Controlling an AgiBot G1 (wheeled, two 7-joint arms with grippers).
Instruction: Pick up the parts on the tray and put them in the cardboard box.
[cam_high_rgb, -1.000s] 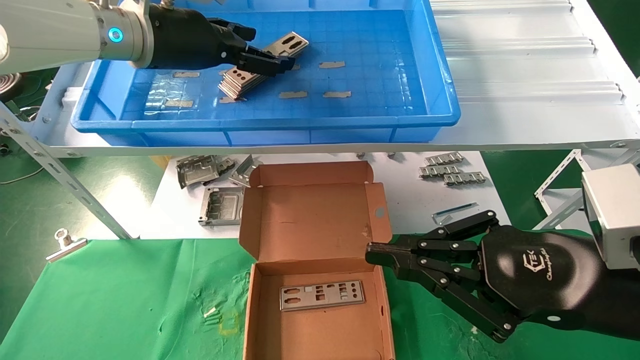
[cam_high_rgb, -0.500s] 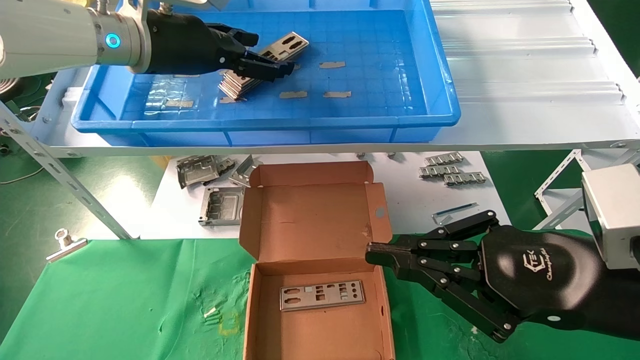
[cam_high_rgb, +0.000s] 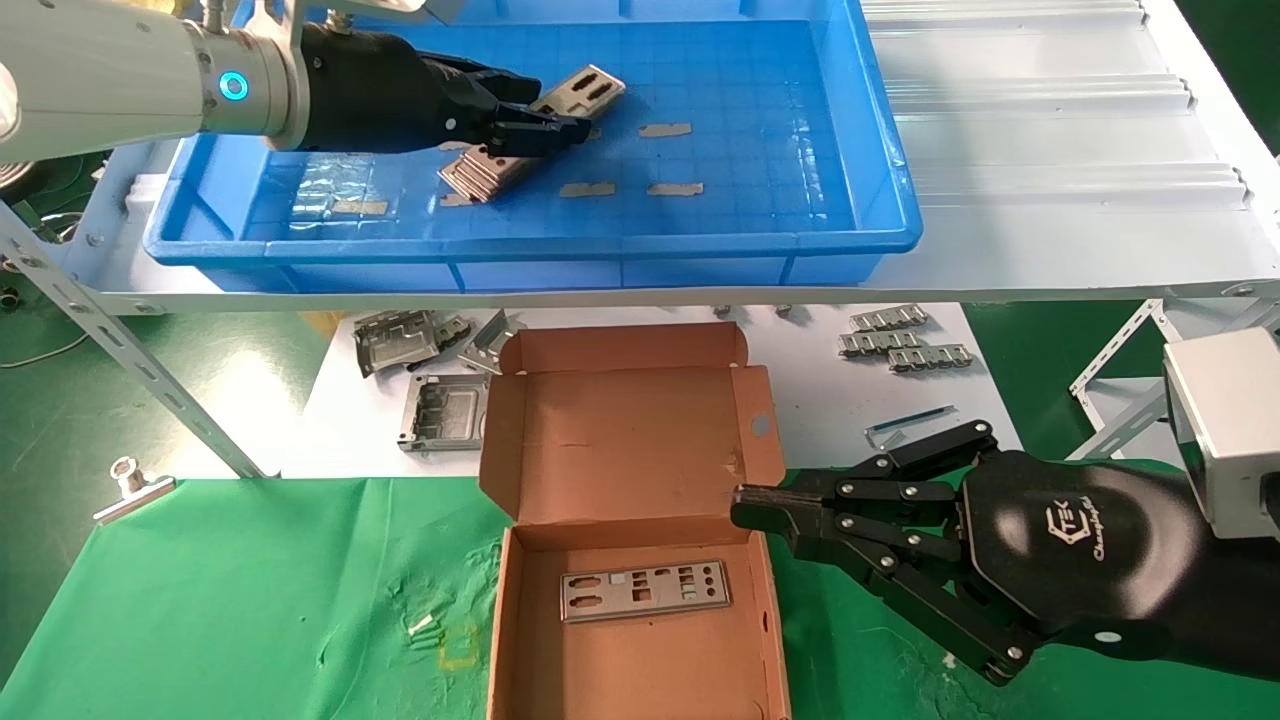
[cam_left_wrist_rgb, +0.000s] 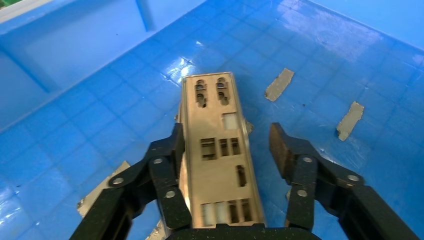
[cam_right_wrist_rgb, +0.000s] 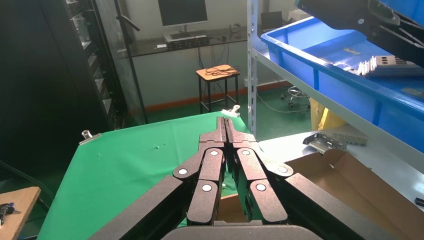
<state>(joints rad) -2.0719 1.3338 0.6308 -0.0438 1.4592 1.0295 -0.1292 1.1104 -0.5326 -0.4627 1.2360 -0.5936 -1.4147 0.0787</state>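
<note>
The blue tray sits on the upper white shelf. Inside it lies a fanned stack of silvery parts, and the top part lies flat on the stack. My left gripper is open and straddles that part: one finger rests against its edge, while the other pad stands clear. The open cardboard box below holds one part. My right gripper is shut and empty beside the box's right wall.
Grey tape scraps dot the tray floor. Grey brackets and ridged strips lie on the white sheet behind the box. A metal clip sits at the green cloth's left edge. A slanted shelf brace crosses the left side.
My left gripper has dropped lower onto the stack and its fingers have narrowed around the top part, whose far end shifted slightly. The right arm has not moved.
</note>
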